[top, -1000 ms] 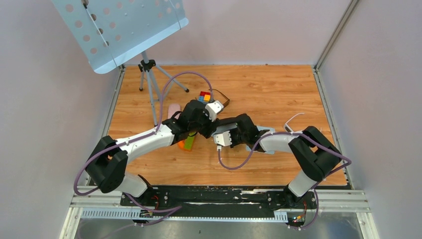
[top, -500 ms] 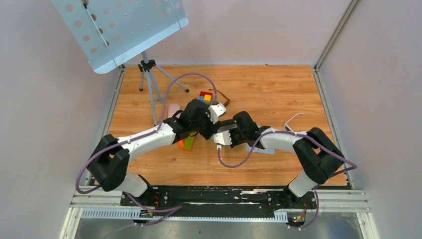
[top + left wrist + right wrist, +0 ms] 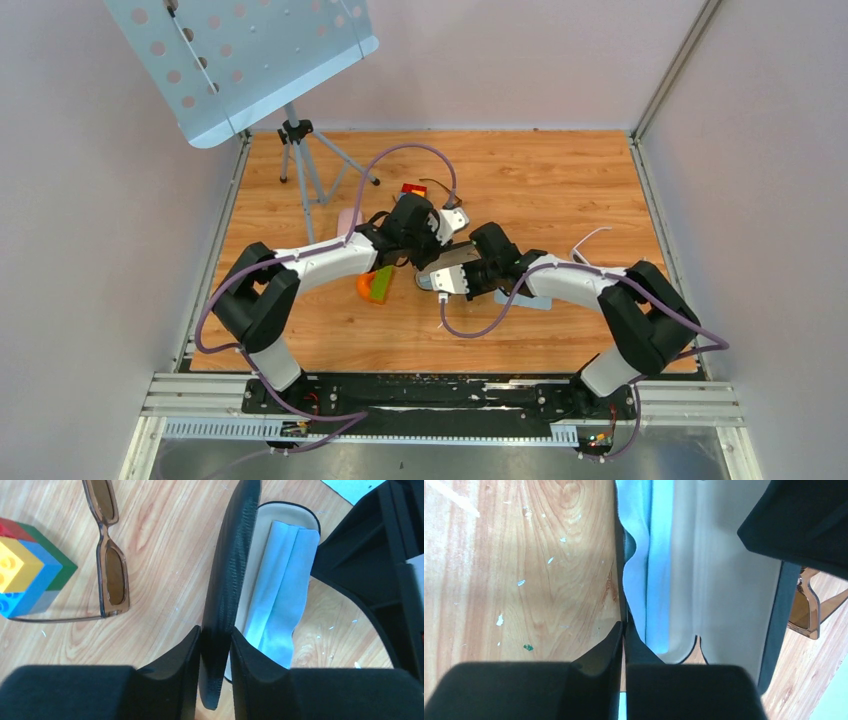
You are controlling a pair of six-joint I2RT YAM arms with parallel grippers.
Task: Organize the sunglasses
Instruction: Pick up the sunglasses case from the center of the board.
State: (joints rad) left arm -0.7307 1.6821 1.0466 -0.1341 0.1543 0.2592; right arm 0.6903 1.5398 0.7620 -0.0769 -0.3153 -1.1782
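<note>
The sunglasses (image 3: pixel 112 575), thin brown frame with brownish lenses, lie open on the wood left of the black case; they also show in the right wrist view (image 3: pixel 806 615) and faintly in the top view (image 3: pixel 443 192). The black glasses case (image 3: pixel 235 555) stands open, with a beige lining and a folded light-blue cloth (image 3: pixel 280 590) inside. My left gripper (image 3: pixel 216 645) is shut on the raised lid's edge. My right gripper (image 3: pixel 623 635) is shut on the rim of the case's lower half, beside the cloth (image 3: pixel 649 555). In the top view both grippers meet at the case (image 3: pixel 447 258).
A multicoloured toy block (image 3: pixel 25 575) sits just beyond the sunglasses. A pink case (image 3: pixel 347 220) and an orange-and-green object (image 3: pixel 372 287) lie under the left arm. A pale blue cloth (image 3: pixel 535 300) lies under the right arm. A music stand's tripod (image 3: pixel 300 160) stands at the far left.
My left gripper has moved down and slightly right with the lid, and the left elbow swung inward. The case now stands open wider. The right gripper has held its place on the rim.
</note>
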